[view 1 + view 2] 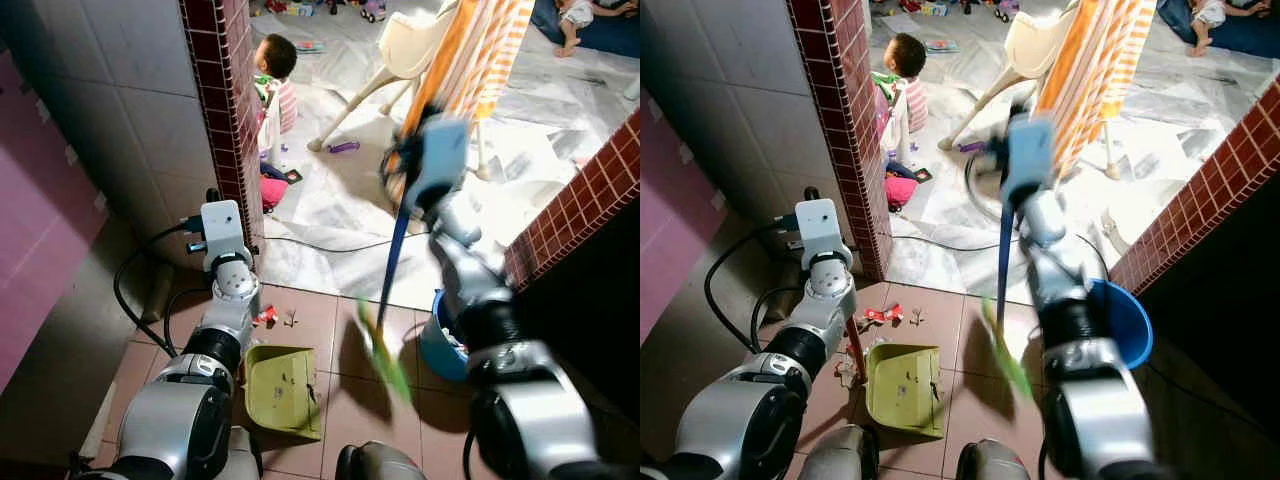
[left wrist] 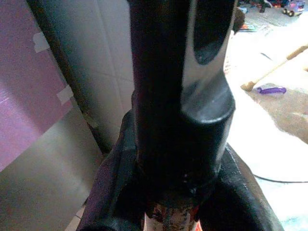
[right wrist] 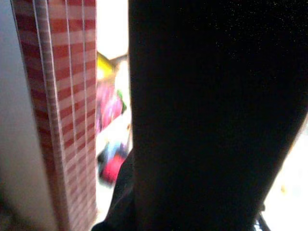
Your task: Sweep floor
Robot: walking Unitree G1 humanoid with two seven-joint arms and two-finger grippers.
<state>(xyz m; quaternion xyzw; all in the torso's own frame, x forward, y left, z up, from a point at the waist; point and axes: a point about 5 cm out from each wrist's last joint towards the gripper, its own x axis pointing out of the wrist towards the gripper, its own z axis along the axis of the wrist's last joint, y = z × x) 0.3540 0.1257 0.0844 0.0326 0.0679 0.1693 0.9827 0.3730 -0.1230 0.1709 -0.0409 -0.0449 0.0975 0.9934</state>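
Your left gripper [image 2: 168,211] has its black fingers [image 2: 159,96] pressed together around a thin red-and-white handle [image 2: 169,217], which peeks out right at their base in the wrist view. From the head views that handle runs down as a red stick [image 1: 854,350] to the green dustpan [image 1: 904,388], sitting flat on the brown tiles [image 1: 970,400] between your arms. A few bits of litter [image 1: 883,314] lie just past the dustpan's far edge, near the foot of the brick pillar [image 1: 845,130].

Your right gripper [image 1: 1012,195] is up near the doorway, and you can't tell how far its fingers are open; the wrist camera just gives you a big dark shape with the pillar beside it. It's right at the top of the blue broom handle [image 1: 1004,255], so it looks like it's carrying the broom, whose green bristles [image 1: 1006,355] hang blurred over the tiles beside the dustpan, not clearly touching the floor.

A blue bucket [image 1: 1125,320] sits just beside your right arm against the brick wall [image 1: 1200,210]. Beyond the doorway you've got a white plastic chair [image 1: 1035,45], an orange striped cloth [image 1: 1095,60], a black cable [image 1: 940,243] across the pale floor, and a small child [image 1: 908,75] sitting close behind the pillar.
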